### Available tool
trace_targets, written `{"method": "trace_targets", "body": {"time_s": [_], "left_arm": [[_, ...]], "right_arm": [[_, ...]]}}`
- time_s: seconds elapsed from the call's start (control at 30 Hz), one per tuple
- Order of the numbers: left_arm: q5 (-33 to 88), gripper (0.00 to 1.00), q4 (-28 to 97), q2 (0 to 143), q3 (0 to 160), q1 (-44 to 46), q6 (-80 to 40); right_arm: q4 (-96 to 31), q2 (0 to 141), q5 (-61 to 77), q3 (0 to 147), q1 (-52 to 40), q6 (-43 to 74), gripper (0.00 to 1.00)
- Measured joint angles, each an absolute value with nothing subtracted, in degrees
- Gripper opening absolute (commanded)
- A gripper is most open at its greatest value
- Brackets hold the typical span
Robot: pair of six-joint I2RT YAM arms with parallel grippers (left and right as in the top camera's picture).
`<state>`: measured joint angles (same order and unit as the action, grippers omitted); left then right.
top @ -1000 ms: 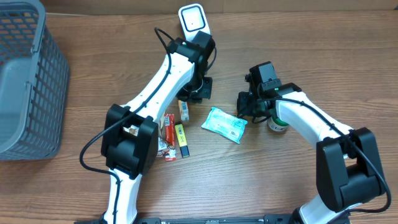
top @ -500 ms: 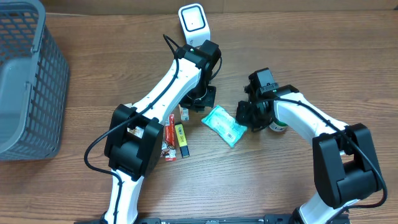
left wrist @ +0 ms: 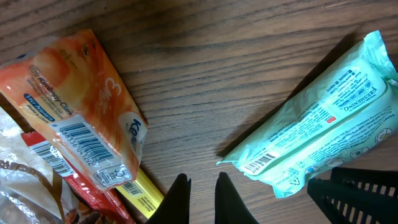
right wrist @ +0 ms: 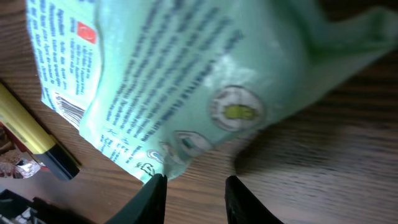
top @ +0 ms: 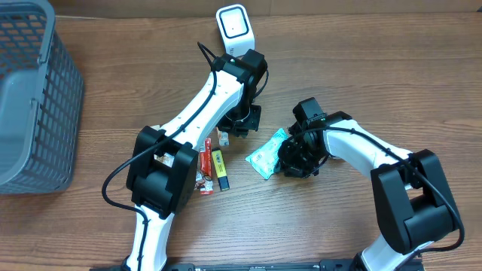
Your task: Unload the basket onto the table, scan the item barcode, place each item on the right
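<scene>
Left gripper [left wrist: 202, 180] has drawn a little away from the scanner [top: 233, 24] over the last second and hangs clenched on nothing, an orange snack pack [left wrist: 74, 124] ahead to its left. Ahead to its right lies the mint-green wipes packet [left wrist: 317, 130], swung round since then, print side up, its barcode on the corner nearest these fingertips. Right gripper [right wrist: 193, 186] has trailed it, jaws parted over bare wood, the packet's edge just beyond them. A good pick, I judge, pinches an edge clear of the barcode.
</scene>
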<state>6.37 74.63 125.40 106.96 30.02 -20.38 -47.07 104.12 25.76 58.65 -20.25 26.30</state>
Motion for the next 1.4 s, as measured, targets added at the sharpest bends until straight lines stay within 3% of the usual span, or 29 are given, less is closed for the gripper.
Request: {"method": "trace_targets", "body": {"time_s": [0.23,0.6,0.97,1.4], "left_arm": [[6.4,0.08,74.6,125.4,106.8,30.6,-21.0],[6.9,0.07,70.0,125.4,102.0,33.4,-24.2],[7.0,0.06,62.7,125.4,94.7,36.3,-26.0],[7.2,0.06,59.0,124.3,91.6,36.1,-26.7]], "right_arm": [[-54.8,104.4,26.6,65.3,-14.7,21.4,0.42],[-51.7,104.4,21.4,71.0,-12.8,15.6,0.77],[-50.7,104.4,18.0,71.0,-12.8,14.9,0.77],[-40.3,104.4,19.2,64.3,-12.8,15.0,0.76]]}}
